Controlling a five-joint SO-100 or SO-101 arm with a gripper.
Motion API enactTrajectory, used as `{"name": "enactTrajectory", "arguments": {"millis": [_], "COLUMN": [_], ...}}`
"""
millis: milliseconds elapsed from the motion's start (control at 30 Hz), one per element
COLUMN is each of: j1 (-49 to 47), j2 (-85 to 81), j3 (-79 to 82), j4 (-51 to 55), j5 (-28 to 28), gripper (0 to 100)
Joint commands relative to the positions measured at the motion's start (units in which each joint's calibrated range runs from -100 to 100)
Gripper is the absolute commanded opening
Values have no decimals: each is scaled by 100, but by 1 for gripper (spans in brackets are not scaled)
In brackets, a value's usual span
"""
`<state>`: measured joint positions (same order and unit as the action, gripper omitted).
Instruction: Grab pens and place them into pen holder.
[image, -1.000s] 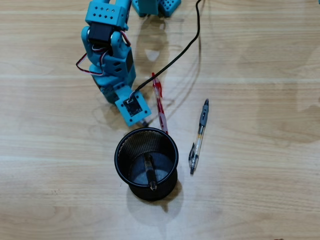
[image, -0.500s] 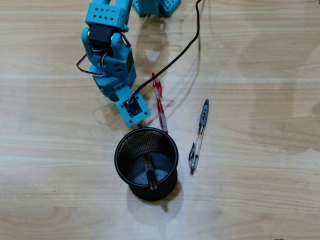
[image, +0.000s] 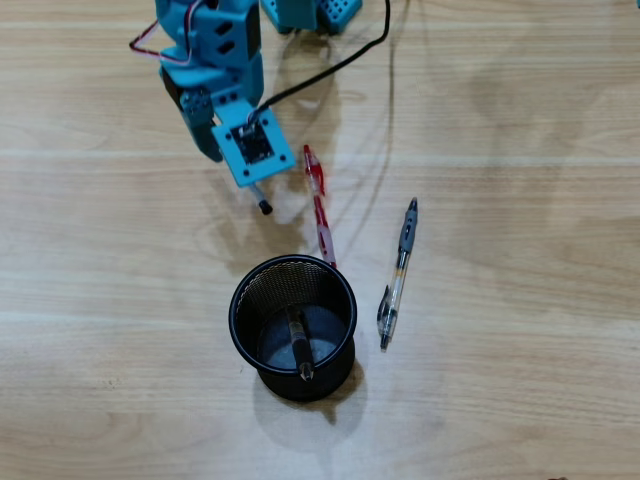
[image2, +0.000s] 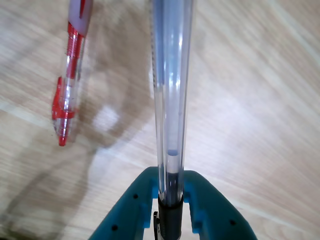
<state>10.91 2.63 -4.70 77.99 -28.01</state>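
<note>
- Your gripper has its jaws closed on a clear pen.
- The red pen lies just beyond the pen holder in the overhead view.

Nothing readable turns up in either view; the red pen, the grey pen and the mesh pen holder show no lettering. The clear pen in the wrist view carries no print either.

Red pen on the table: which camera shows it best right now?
The overhead view: the whole red pen lies on the wood, its lower end at the rim of the mesh holder. The wrist view shows only part of it, beside the clear pen clamped in the hand.
</note>
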Motion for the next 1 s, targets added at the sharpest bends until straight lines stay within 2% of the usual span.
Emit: {"name": "enactTrajectory", "arguments": {"millis": [0, 100, 367, 667, 967], "j1": [-245, -465, -1150, -1791, -1845], "j2": [-752, -1091, -1550, -1474, -675], "j3": [-218, -218, -290, -199, -208], "j4": [133, 69, -195, -2892, -5334], "j5": [-126, -178, -848, -1456, -1916], "gripper": [2, 2, 2, 2, 2]}}
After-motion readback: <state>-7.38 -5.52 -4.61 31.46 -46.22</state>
